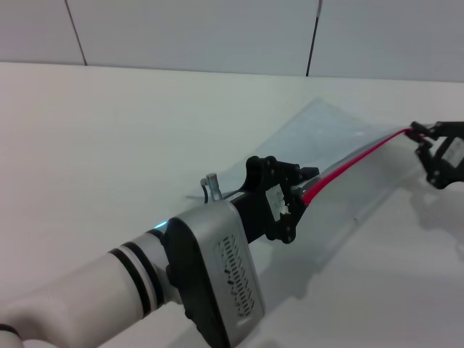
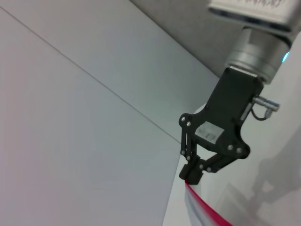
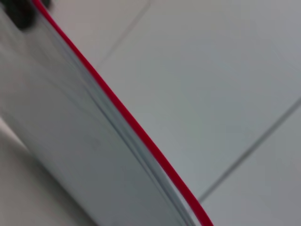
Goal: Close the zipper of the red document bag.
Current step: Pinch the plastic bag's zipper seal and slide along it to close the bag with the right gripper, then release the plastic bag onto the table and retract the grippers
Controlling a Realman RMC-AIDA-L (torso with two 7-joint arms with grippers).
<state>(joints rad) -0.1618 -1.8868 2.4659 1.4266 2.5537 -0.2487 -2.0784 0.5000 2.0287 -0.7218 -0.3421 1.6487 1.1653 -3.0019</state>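
Observation:
The red document bag [image 1: 319, 130] is a pale translucent pouch with one edge held up off the white table. Its zipper [image 1: 355, 163] is a thin bright-red strip stretched between my two grippers. My left gripper [image 1: 303, 194] is shut on the near part of the strip. At the far right my right gripper [image 1: 418, 135] pinches the strip's far end. The left wrist view shows that right gripper [image 2: 192, 175] shut on the tip of the zipper [image 2: 207, 207]. In the right wrist view the zipper [image 3: 136, 127] runs along the edge of the bag [image 3: 70, 141].
The white table [image 1: 109, 145] spreads out to the left and in front. A pale panelled wall [image 1: 217, 29] with dark seams stands behind it. My left arm [image 1: 203, 275] fills the near left of the head view.

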